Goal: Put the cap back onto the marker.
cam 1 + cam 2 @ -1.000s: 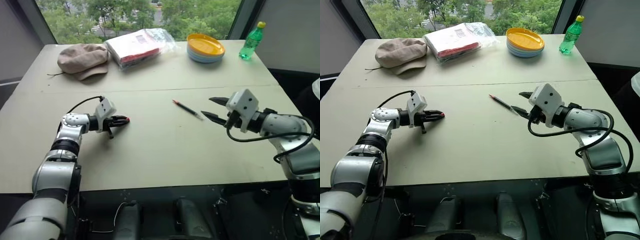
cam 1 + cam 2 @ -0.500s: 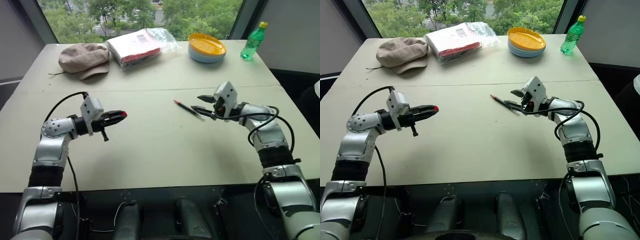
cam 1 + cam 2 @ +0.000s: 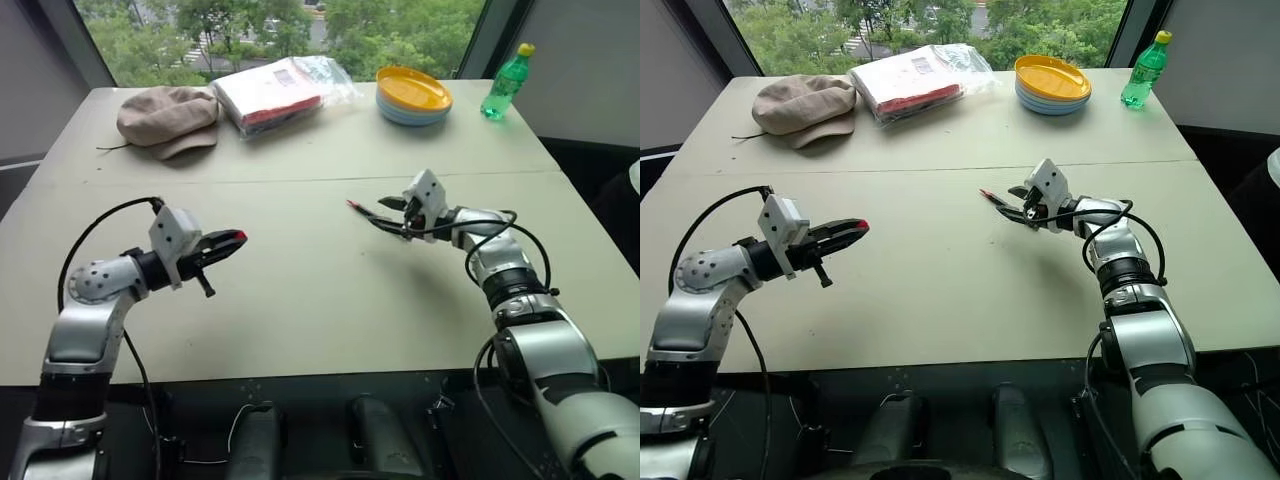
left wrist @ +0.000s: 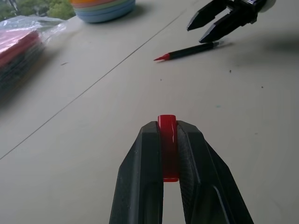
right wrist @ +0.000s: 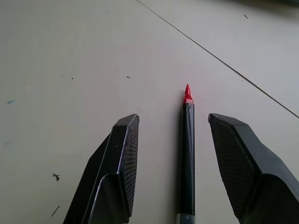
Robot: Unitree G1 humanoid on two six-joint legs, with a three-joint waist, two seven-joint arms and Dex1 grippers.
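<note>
Cap (image 4: 167,144): tiny bright red plastic cylinder, pinched between the two black fingers of the left gripper (image 3: 229,243), jaws clamped tight on it, red end poking past the tips. That gripper hangs above the table (image 3: 300,300) on the robot's left, pointing roughly level toward the right side. Left forearm lies across the near left of the table.

Marker (image 5: 187,154): thin dark barrel with bare red tip, lying flat on the beige table right of centre, just short of the seam line. Right gripper (image 3: 385,214) sits low over it, jaws partly spread, one finger either side of the barrel, not touching it. Red tip points away past the fingertips.

Versus a second ago: left gripper has pulled back toward the robot and lifted, cap unchanged in its grip. Right gripper has gone forward and down, from just short of the marker's end to straddling it. Marker has not shifted.

Far edge of table: stack of shallow plates (image 3: 413,95), yellow on top. Clear plastic bag holding red-and-white flat items (image 3: 275,92). Beige cloth cap (image 3: 165,118). Green plastic bottle with yellow lid (image 3: 503,82).
</note>
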